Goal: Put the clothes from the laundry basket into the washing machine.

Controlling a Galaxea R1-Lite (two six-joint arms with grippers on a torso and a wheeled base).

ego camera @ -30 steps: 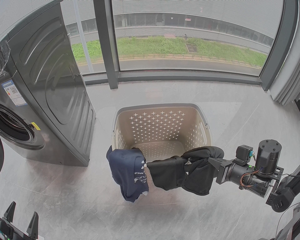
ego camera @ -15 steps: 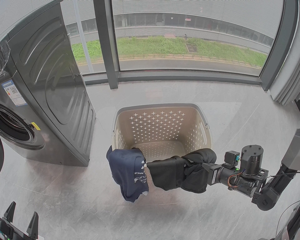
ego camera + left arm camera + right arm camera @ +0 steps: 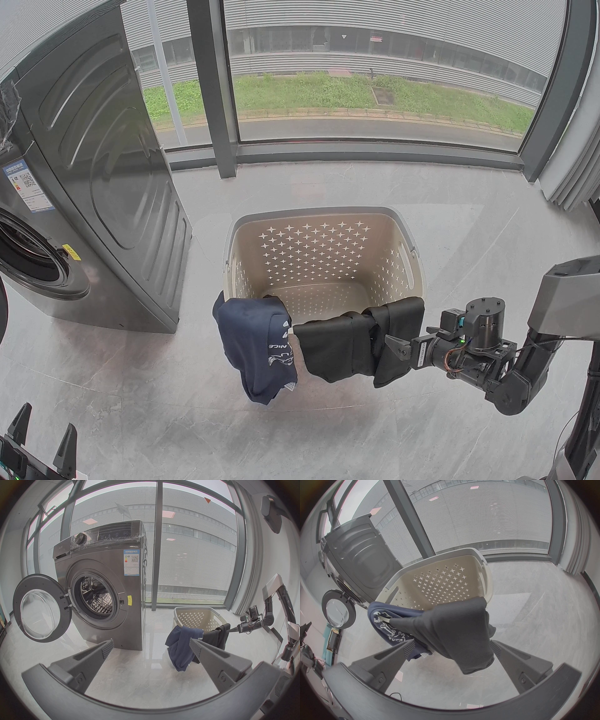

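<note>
Black garment (image 3: 340, 350) drapes laundry basket (image 3: 322, 211) rim (right end effector (image 3: 392, 345) alongside, spread).

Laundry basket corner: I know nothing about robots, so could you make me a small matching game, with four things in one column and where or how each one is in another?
Things
1. navy garment
2. black garment
3. washing machine door
4. left tool

States
a. open and empty
b. swung wide on its hinge
c. draped over the laundry basket rim, clear of both tools
d. draped over that rim, inside the open right tool

Pairs: 1-c, 2-d, 3-b, 4-a
</note>
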